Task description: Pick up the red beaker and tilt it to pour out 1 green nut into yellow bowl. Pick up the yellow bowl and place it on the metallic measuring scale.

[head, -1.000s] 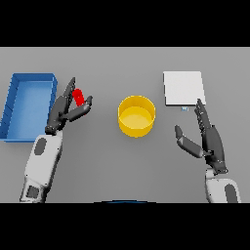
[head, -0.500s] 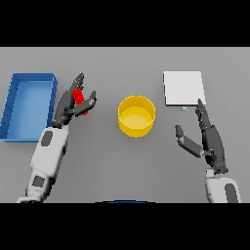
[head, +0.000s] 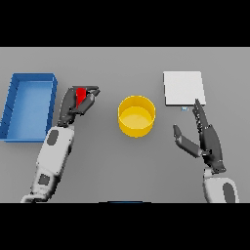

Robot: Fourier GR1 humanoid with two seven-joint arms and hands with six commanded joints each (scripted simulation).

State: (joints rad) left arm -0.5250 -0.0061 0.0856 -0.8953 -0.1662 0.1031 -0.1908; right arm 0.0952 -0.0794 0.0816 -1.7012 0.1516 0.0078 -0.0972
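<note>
The red beaker [head: 80, 94] is in my left hand [head: 74, 106], whose fingers and thumb are curled round it, left of the yellow bowl [head: 136, 116]. Only the beaker's top part shows between the fingers. The bowl stands on the table's middle; I cannot see a nut in it. The metallic measuring scale [head: 183, 88] lies flat at the back right. My right hand [head: 205, 138] is open with straight fingers, hovering right of the bowl and just in front of the scale.
A blue tray [head: 29, 105] lies at the left, close beside my left hand. The grey table [head: 122, 166] spreads around all of it.
My left hand has closed round the red beaker and moved slightly forward and to the right with it. The right hand has stayed in place.
</note>
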